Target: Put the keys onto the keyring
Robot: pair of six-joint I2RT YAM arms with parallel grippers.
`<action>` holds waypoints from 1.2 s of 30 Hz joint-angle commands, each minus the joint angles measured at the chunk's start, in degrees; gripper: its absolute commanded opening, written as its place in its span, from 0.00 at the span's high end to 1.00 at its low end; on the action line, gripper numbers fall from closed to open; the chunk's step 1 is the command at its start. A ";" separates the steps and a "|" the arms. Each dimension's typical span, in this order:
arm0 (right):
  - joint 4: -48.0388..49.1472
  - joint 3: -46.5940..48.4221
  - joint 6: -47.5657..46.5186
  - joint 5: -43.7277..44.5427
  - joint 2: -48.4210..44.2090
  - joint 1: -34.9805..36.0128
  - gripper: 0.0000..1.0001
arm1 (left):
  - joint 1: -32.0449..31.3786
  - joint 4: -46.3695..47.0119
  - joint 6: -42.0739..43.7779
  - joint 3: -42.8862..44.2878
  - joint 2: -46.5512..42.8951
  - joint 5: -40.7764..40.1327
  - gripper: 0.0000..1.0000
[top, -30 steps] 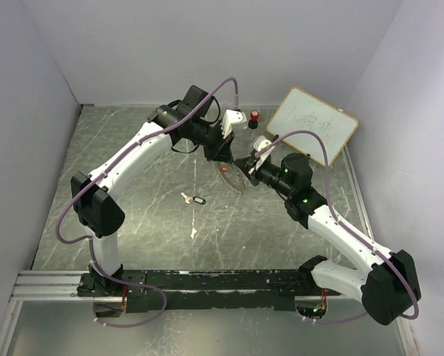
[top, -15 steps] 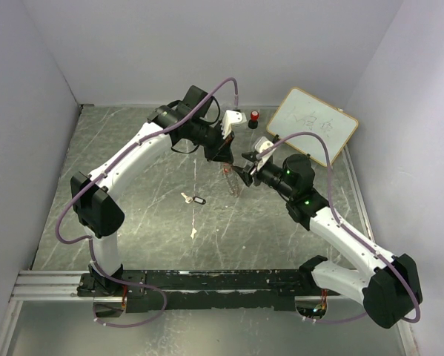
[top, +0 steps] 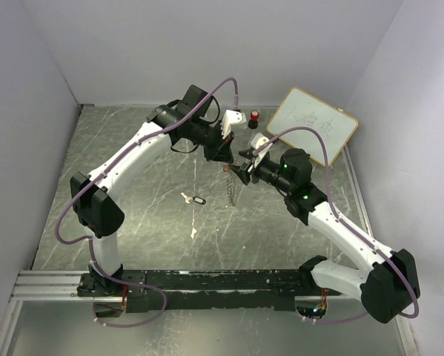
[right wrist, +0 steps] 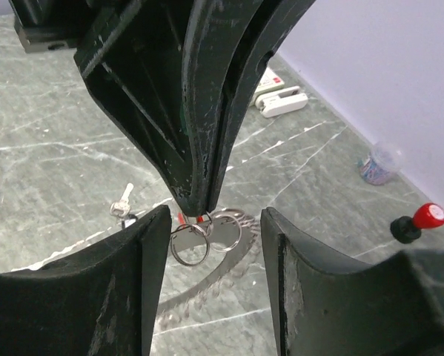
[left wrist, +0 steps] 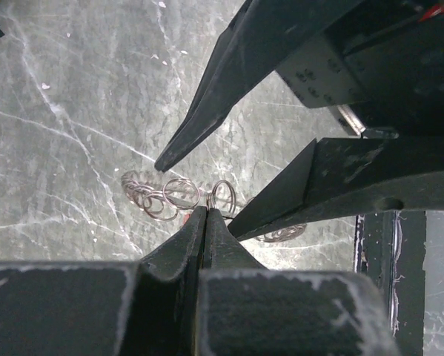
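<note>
Two tools meet: the left tool (top: 225, 159) clamps the hanging keyring (top: 233, 191) at its top, the right tool (right wrist: 214, 219) open astride it.

The only writing in view is on the small whiteboard (top: 311, 124), which lies at the far right of the bench (top: 140, 215). A few faint grey handwritten marks run across its middle, too small and pale to read as letters or numbers. Neither wrist view shows a label, brand or number that can be read.
</note>
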 commanded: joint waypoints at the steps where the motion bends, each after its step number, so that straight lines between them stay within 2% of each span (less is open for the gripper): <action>1: 0.33 1.68 1.49 -2.72 1.92 -0.05 0.48 | -0.11 0.39 0.60 2.82 -1.65 2.77 0.93; 5: 0.06 2.20 1.15 -3.80 3.49 -0.05 0.47 | -0.09 -0.27 1.29 3.09 -1.71 2.97 0.93; 9: 1.74 1.69 0.66 -4.74 3.52 -0.10 0.55 | -0.11 -0.12 1.57 2.58 -1.97 3.91 0.93; 10: 1.93 1.61 0.47 -5.04 3.62 -0.10 0.61 | -0.11 -0.05 1.61 2.41 -2.04 4.03 0.93; 13: 2.06 2.21 0.34 -5.01 4.07 -0.05 0.92 | -0.10 0.04 1.60 2.09 -2.06 4.26 0.93; 14: 2.15 2.36 0.24 -4.87 4.26 -0.05 0.99 | -0.08 0.10 1.61 1.96 -2.12 4.31 0.93; 20: 3.79 1.12 -0.21 -5.12 3.44 -0.10 1.00 | -0.10 0.42 1.34 1.54 -2.15 3.89 0.93; 27: 6.77 -1.06 1.51 -1.41 1.19 -0.14 1.00 | -0.06 2.81 -0.85 1.38 -2.82 1.84 0.92; 30: 5.91 -0.57 1.94 -1.01 1.21 -0.19 1.00 | 0.26 5.64 -3.28 0.66 -3.97 -1.19 0.59; 31: 5.69 -0.33 2.09 -0.86 1.29 -0.23 1.00 | 0.43 7.30 -4.09 -0.36 -4.90 -2.01 0.51; 32: 5.45 -0.18 2.30 -0.62 1.42 -0.33 1.00 | 0.74 9.41 -5.12 -1.71 -6.12 -2.87 0.46; 36: 5.37 -0.15 3.13 -0.17 0.97 -0.87 1.00 | 2.44 19.19 -10.16 -8.15 -12.67 -8.84 0.42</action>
